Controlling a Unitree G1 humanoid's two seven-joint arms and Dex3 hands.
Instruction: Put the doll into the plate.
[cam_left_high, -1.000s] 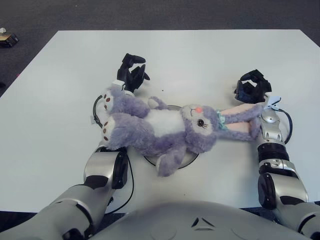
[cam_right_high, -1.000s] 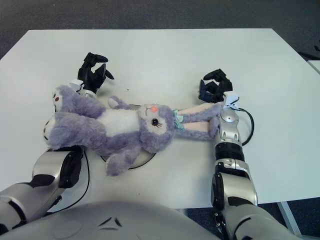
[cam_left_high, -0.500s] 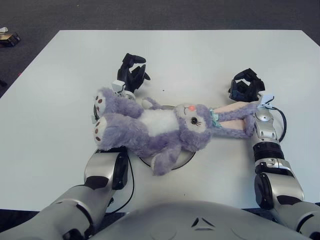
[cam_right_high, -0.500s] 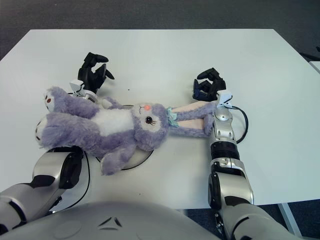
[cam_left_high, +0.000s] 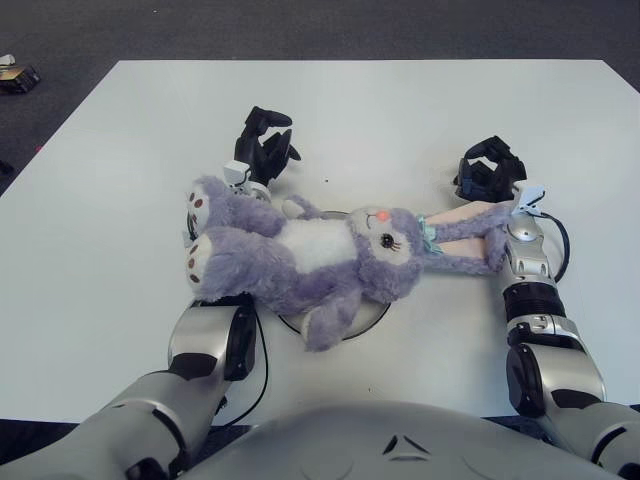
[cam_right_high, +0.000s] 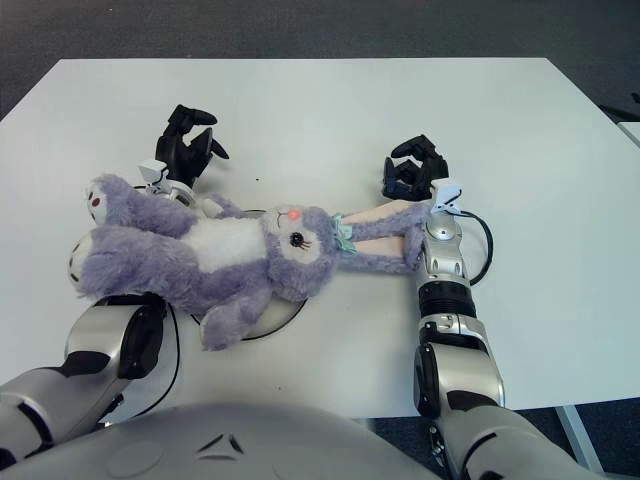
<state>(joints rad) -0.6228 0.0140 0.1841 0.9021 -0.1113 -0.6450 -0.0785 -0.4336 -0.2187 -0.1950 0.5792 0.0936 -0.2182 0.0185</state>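
1. Nearest the camera, the robot's grey torso and both forearms filled the bottom edge, cutting off part of the white table (cam_left_high: 100, 200).
2. The purple rabbit doll (cam_left_high: 310, 262) lay on its back across the plate (cam_left_high: 375, 315), hiding nearly all of it; only curved slivers of rim showed beside its head and under one paw.
3. Its feet draped over the left forearm and its long ears over the right wrist, so contact beneath could not be made out.
4. Farther back, the left hand (cam_left_high: 263, 148) showed beyond the doll's feet, fingers loosely curled, holding nothing.
5. The right hand (cam_left_high: 488, 172) showed past the ear tips, fingers curled in on nothing.
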